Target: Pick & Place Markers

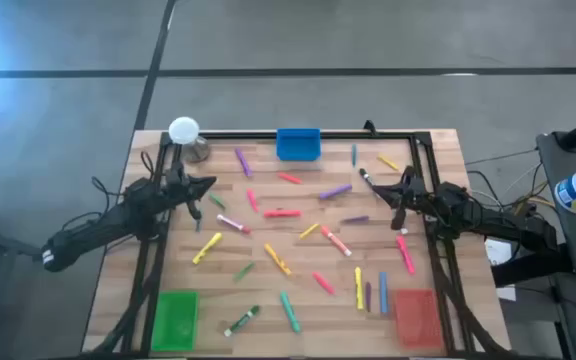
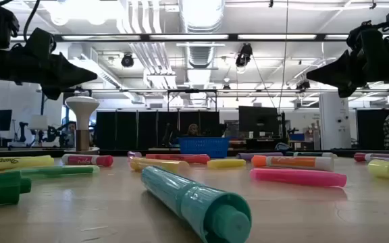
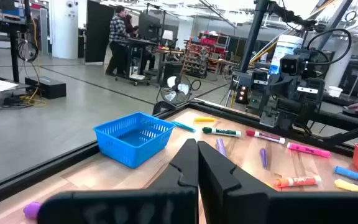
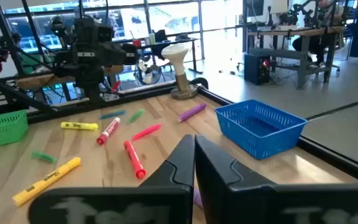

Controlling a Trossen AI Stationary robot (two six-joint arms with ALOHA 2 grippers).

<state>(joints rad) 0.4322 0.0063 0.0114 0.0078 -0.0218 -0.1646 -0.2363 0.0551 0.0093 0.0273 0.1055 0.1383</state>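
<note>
Hovering above the counter (image 1: 298, 290), both arms hold nothing. The left gripper (image 1: 211, 182) hangs near the left edge, its fingers (image 3: 191, 163) pressed together; the right gripper (image 1: 380, 188) hangs near the right edge, fingers (image 4: 190, 157) likewise together. The markers (image 1: 282, 213) lie scattered across the counter between the blue tray (image 1: 298, 144), green tray (image 1: 175, 319) and red tray (image 1: 414, 317).
</note>
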